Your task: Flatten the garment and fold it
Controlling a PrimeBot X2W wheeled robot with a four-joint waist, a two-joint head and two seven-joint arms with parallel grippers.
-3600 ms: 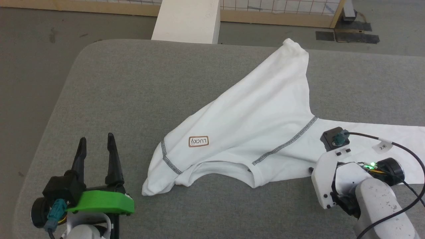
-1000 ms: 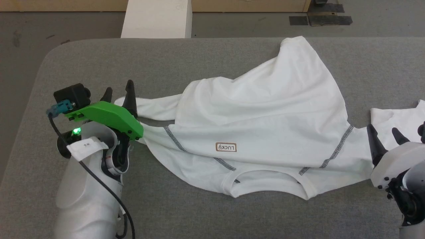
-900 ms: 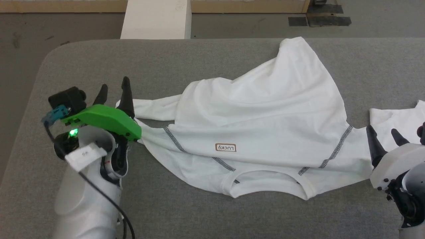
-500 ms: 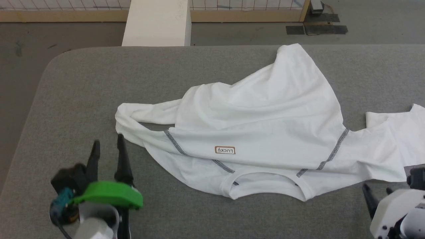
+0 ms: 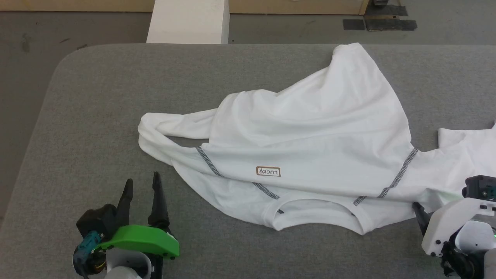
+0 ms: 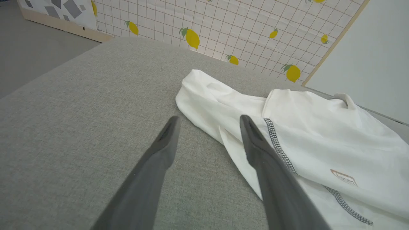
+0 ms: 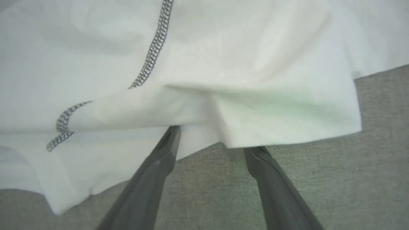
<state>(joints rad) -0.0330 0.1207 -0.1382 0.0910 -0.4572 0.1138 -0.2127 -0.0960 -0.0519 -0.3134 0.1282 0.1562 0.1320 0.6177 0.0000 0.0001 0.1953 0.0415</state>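
Note:
The garment (image 5: 310,135), a white T-shirt with dark dotted stitching and a small brown-edged label (image 5: 268,171), lies crumpled across the middle of the grey table (image 5: 97,116). Its neck opening faces the near edge and one sleeve trails left. My left gripper (image 5: 142,180) stands open near the front left, short of that sleeve; in the left wrist view the left gripper (image 6: 209,118) has its right finger over the garment (image 6: 319,143). My right gripper (image 7: 214,139) is open at the near right edge of the garment (image 7: 223,64), holding nothing.
A rigid white box (image 5: 188,21) stands on the floor just past the table's far edge. The table's rounded far-left corner (image 5: 73,58) drops to grey floor. A lemon-patterned grid panel (image 6: 223,25) lies beyond the table.
The left gripper has drawn back from the sleeve's end toward the near edge, leaving the sleeve folded back on itself. The right gripper has moved to the garment's near right edge. The head camera shifted.

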